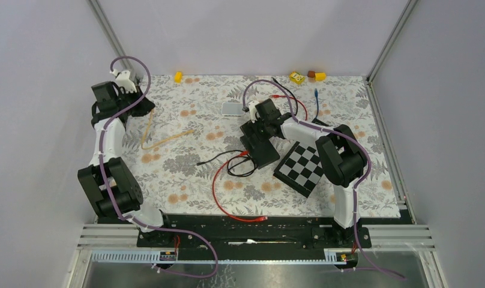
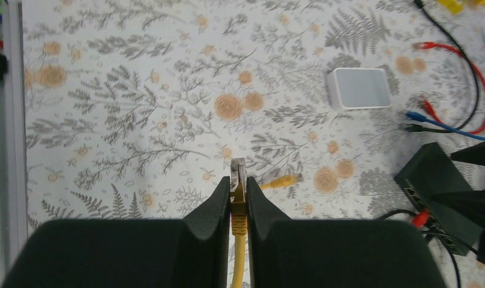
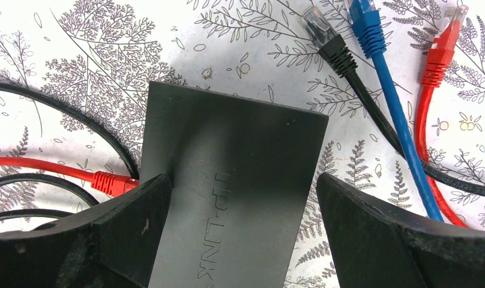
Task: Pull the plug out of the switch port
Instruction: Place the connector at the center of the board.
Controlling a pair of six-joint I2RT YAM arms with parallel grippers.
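Switch (image 3: 234, 186) embossed TP-LINK, straddled by right hand (image 3: 243, 228)

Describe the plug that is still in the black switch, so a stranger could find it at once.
Find the black switch mid-table, between the right gripper's open fingers. The red plug sits at its left edge. The loose black, blue and red plugs lie unplugged beyond it.

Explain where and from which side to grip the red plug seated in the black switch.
Pinch the red plug on its boot, just outside the switch. Come from above, fingers across its sides; it lies level, so the pull runs straight out.
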